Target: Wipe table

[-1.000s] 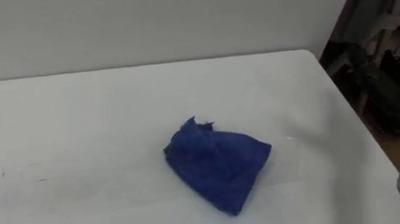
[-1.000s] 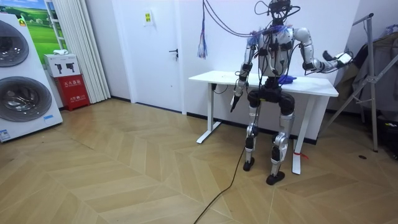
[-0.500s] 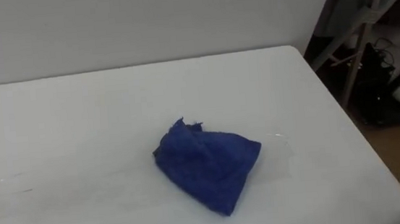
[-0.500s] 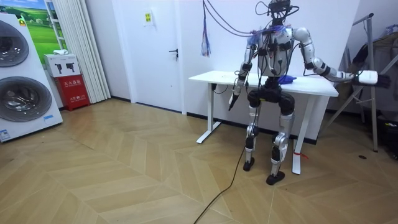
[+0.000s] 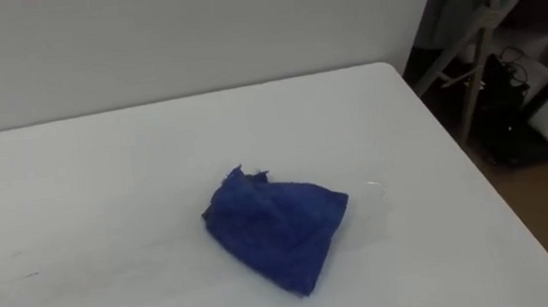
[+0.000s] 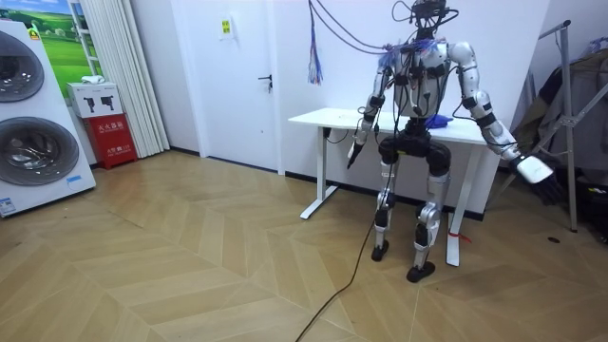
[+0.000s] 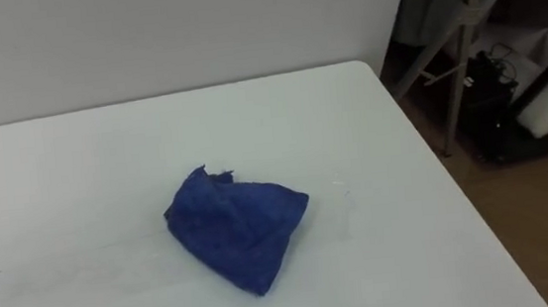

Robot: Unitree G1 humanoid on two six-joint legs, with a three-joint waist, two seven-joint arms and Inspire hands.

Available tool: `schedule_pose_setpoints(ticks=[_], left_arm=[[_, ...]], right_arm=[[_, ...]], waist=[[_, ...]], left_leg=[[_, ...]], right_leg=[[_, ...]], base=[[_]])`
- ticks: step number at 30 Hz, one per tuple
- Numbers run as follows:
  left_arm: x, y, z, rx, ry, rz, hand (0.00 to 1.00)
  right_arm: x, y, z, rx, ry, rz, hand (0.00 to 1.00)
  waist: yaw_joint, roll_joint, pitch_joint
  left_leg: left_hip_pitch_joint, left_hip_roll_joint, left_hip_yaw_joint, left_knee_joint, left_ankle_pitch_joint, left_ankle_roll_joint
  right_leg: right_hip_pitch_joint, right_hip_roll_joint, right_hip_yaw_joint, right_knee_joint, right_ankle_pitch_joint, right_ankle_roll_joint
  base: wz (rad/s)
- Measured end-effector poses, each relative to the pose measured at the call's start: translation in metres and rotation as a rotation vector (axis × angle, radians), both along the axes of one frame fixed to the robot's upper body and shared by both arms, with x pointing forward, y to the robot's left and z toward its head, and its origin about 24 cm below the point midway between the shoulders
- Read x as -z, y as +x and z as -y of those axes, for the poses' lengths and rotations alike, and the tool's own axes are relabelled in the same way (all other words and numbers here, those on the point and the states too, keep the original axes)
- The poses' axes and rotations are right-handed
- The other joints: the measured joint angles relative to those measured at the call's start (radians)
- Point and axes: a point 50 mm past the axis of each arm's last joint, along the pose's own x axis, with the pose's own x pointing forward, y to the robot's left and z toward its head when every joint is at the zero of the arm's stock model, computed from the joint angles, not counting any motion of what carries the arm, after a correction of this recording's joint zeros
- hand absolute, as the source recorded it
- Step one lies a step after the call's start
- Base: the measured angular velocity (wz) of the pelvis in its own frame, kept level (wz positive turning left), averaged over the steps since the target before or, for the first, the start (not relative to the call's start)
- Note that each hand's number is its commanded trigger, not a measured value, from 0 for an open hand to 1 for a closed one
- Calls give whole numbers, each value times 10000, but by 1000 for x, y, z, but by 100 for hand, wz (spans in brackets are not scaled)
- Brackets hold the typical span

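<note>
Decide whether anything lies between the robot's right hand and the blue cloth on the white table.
No object visibly does. The blue cloth lies alone on the white table, with bare surface up to its right edge. The right hand hangs beyond that end, below the tabletop, so only the table's own edge lies between them.

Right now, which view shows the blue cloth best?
The left eye view: the crumpled blue cloth lies whole and near on the white table. The right eye view shows much the same; the room view, a small blue patch.
</note>
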Motion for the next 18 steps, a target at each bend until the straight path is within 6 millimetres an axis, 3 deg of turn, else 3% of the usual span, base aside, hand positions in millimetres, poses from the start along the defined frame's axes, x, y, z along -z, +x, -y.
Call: schedule_pose_setpoints(ticks=[4, 7, 10, 14, 18], left_arm=[[4, 3, 7, 188, -251, -210, 0], [7, 5, 15, 771, -498, -432, 0], [9, 2, 18, 849, -509, -631, 0], [13, 7, 31, 1324, -719, -809, 0], [15, 8, 40, 1505, -824, -839, 0]], right_arm=[[16, -9, -29, -1313, 1488, -1276, 0], [22, -1, -40, -3098, 2294, -2020, 0], [25, 17, -45, -4683, 2486, -2327, 0], [27, 48, -52, -6896, 2299, -2526, 0], [29, 77, -67, -8362, 2252, -1878, 0]], waist=[[93, 55, 28], [151, 198, 25], [263, 347, -7], [615, 628, 53], [757, 678, 43]], left_leg=[[-54, 5, -87, 224, -150, -42], [-88, 7, -136, 352, -218, -25], [-83, 9, -140, 349, -219, -24], [-84, 5, -136, 304, -166, 9], [-196, -20, -234, 286, -120, -21]], right_leg=[[24, 20, -76, 4, -2, 1], [60, 3, -95, 6, -2, 2], [60, 10, -81, 5, -1, 2], [40, 13, -102, -11, 0, 0], [59, 43, -224, -176, 1, -5]], base=[[7], [3], [0], [0], [7]])
